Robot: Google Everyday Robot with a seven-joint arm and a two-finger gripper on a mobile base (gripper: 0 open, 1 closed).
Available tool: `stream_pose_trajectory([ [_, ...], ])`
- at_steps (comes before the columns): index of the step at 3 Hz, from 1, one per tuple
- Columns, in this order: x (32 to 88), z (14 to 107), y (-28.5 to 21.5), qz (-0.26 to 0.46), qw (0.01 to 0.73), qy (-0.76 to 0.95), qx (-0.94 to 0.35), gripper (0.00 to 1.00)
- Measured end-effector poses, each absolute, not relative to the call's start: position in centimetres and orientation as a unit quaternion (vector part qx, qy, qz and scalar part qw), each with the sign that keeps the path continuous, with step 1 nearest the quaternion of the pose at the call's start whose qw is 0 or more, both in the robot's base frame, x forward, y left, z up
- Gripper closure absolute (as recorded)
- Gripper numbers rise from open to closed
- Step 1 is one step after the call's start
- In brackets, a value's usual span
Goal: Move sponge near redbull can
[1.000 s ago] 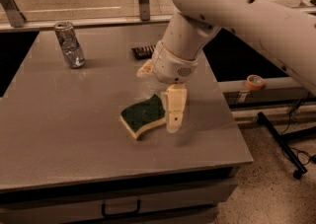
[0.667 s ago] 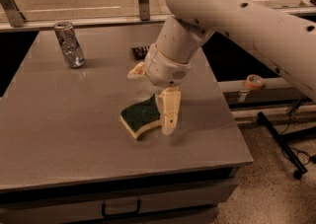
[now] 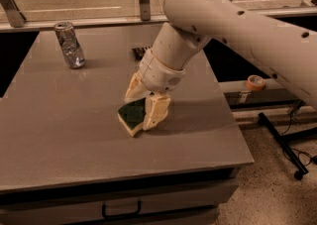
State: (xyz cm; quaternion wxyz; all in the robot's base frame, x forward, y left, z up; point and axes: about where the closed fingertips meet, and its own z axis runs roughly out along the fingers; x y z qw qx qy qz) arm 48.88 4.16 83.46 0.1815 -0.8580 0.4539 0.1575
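The one hand (image 3: 143,108) is down at the surface (image 3: 59,135), its two fingers spread astride the right end of the sponge (image 3: 130,114). One finger stands behind the sponge and the other stands in front of it. Whether either finger presses on the foam cannot be told. The single sponge lies flat on the surface, dark green face up with a pale yellow edge showing toward the front.

The one arm (image 3: 237,26) rises from the sponge up and to the right. Behind the sponge, one dark ridged packet (image 3: 140,51) peeks out past the arm's wrist. The one redbull can (image 3: 69,45) stands well apart from the sponge, back and to the left, near the surface's far edge. Right of the sponge, off the surface and lower down, sits one roll of tape (image 3: 255,82). Below the sponge, the front of the cabinet carries one drawer handle (image 3: 121,211).
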Motion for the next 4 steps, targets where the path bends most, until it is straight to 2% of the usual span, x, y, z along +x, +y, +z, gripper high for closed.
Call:
stream_pose_trajectory([
  [2,52.1,86.1,2.5,0.154,0.208,0.496,-0.829,0.87],
  [3,56.1,87.7,1.8,0.136,0.218,0.541,-0.801,1.0],
  [4,60.5,87.2,3.0,0.146,0.237,0.59,-0.758,1.0],
])
